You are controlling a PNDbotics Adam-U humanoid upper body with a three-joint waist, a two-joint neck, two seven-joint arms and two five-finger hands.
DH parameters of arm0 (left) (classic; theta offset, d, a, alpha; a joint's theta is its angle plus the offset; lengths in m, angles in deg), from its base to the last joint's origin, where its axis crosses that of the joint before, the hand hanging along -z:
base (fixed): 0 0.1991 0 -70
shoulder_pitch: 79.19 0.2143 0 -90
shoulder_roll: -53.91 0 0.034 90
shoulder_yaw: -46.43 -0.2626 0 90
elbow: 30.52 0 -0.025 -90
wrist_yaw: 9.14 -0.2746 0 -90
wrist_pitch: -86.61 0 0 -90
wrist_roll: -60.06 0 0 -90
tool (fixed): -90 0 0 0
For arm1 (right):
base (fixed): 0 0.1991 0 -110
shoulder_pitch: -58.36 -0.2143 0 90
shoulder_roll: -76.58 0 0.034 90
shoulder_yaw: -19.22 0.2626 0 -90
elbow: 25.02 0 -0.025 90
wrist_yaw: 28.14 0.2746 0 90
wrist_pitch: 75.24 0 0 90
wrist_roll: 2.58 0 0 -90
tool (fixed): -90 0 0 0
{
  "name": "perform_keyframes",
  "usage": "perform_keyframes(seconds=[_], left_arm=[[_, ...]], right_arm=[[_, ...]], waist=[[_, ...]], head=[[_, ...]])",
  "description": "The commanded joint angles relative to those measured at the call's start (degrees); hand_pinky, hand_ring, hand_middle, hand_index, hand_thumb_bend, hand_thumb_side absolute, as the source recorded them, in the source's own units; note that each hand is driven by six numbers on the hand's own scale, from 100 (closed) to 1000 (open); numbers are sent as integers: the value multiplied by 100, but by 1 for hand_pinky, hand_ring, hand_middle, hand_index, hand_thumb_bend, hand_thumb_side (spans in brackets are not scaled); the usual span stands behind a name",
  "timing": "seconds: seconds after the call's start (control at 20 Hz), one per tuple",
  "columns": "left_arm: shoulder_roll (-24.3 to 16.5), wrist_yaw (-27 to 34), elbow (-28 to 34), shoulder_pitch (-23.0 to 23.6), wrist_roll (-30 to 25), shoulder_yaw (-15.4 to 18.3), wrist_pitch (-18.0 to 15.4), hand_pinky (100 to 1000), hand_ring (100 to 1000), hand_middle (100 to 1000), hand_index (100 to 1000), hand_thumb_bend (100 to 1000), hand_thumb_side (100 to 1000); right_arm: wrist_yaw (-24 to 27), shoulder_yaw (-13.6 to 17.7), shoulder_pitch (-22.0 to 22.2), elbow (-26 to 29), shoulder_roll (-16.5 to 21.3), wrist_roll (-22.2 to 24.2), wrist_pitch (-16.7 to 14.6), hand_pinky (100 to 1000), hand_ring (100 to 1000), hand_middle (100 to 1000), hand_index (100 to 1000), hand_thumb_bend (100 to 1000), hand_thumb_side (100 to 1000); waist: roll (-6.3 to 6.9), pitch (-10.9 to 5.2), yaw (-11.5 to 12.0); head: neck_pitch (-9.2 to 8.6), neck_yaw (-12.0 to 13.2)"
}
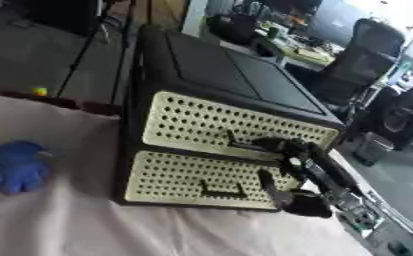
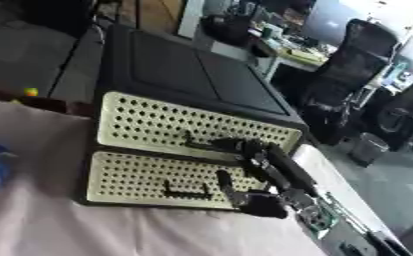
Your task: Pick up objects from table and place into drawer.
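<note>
Right hand (image 1: 284, 165) at the drawer unit (image 1: 218, 150) front, fingers open at upper drawer handle (image 1: 244, 145); blue toy (image 1: 17, 167) well left on open cloth (image 1: 113, 225).

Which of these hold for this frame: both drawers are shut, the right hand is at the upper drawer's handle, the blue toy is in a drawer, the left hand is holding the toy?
1. Both drawers look shut: upper drawer, lower drawer. True.
2. The right hand is at the upper drawer's handle. True.
3. The blue plush toy lies inside a drawer. False: it lies on the cloth-covered table, left of the cabinet.
4. The left hand holds the toy. False: no left hand shows.
</note>
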Motion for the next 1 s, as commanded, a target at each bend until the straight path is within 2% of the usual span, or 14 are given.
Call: perform_keyframes(seconds=[0.05, 0.5, 0.65, 0.8, 0.85, 0.9, 0.95, 1.0], left_arm=[[-21, -13, 76, -19, 0, 24, 10, 560, 519, 643, 861, 168, 1000], [-12, -13, 76, -6, -34, 12, 46, 562, 519, 644, 861, 168, 1000], [-15, -2, 76, -7, -40, 9, 70, 563, 520, 644, 861, 171, 1000], [-16, 14, 76, -17, -48, 7, 107, 563, 520, 644, 861, 172, 1000], [-20, 18, 76, -24, -44, 12, 112, 564, 521, 644, 861, 173, 1000], [-26, 22, 76, -30, -38, 17, 114, 564, 521, 644, 862, 173, 1000], [-33, 23, 76, -36, -32, 21, 112, 564, 521, 644, 862, 173, 1000], [-36, 23, 76, -41, -27, 26, 111, 564, 520, 644, 862, 173, 1000]], right_arm=[[-53, -114, 98, -122, 13, -39, 31, 360, 100, 100, 513, 100, 284], [208, -105, 62, -53, 23, -340, 72, 362, 100, 100, 398, 100, 306], [234, -101, 59, 29, 32, -439, 130, 368, 100, 100, 388, 100, 309], [39, -99, 75, 138, 30, -562, 176, 372, 100, 100, 419, 100, 325], [-76, -101, 101, 154, 16, -608, 207, 378, 100, 100, 467, 100, 343], [-195, -111, 133, 150, 0, -622, 233, 395, 100, 100, 581, 100, 377], [-313, -130, 162, 125, -22, -584, 239, 413, 100, 100, 576, 100, 395], [-411, -145, 176, 98, -45, -521, 223, 452, 176, 103, 592, 100, 458]], waist=[[53, -71, -2], [17, -80, -25], [-20, -114, -30], [-77, -152, -19], [-100, -164, -7], [-121, -171, 6], [-145, -171, 27], [-166, -166, 47]], head=[[-42, -18], [-25, -36], [-16, -49], [-48, -55], [-64, -53], [-85, -60], [-111, -64], [-130, -64]])
